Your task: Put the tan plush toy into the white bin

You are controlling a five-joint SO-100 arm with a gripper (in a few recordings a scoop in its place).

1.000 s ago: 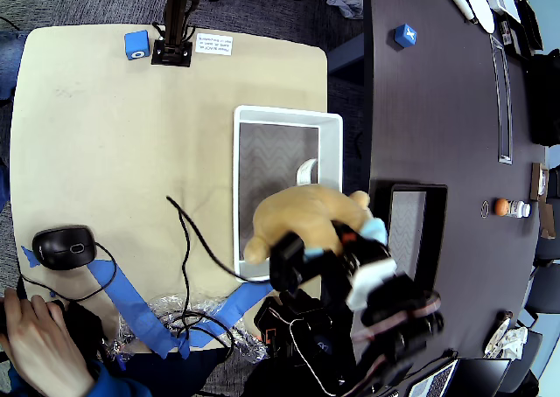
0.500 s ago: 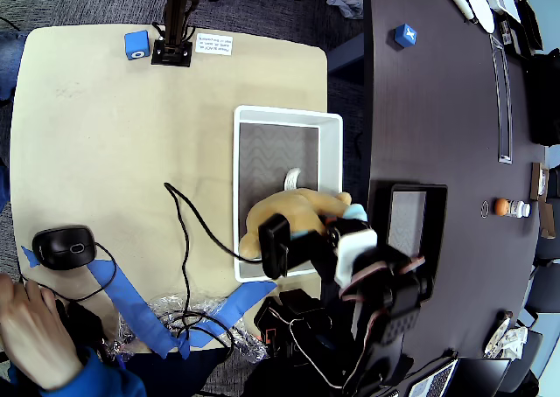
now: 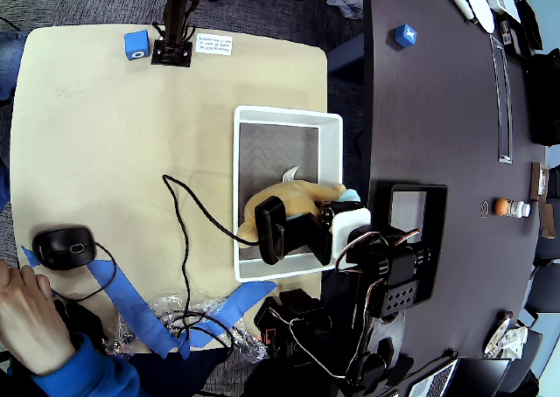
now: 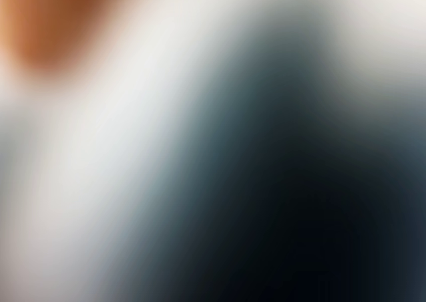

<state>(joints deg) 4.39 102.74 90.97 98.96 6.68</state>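
In the overhead view the tan plush toy (image 3: 297, 201) sits low inside the near half of the white bin (image 3: 287, 112), over its grey zigzag bottom. A light blue patch shows at the toy's right side by the bin's right wall. My gripper (image 3: 292, 184) reaches in from the near right and is shut on the toy. The toy's white tag (image 3: 290, 171) pokes out beyond the toy, and the black wrist block covers the toy's near part. The wrist view is fully blurred, with a tan smear of the toy (image 4: 46, 16) at its top left.
A black tray (image 3: 418, 190) lies right of the bin on the dark table, with a small orange and white bottle further right. Blue cubes (image 3: 136, 45) (image 3: 404, 35) sit at the far side. A cable (image 3: 188, 212), mouse (image 3: 63, 247) and a person's hand (image 3: 26, 314) are at the left.
The gripper and toy moved left and down from above the bin's right wall into the bin. The arm has stretched out lower over the bin's near end.
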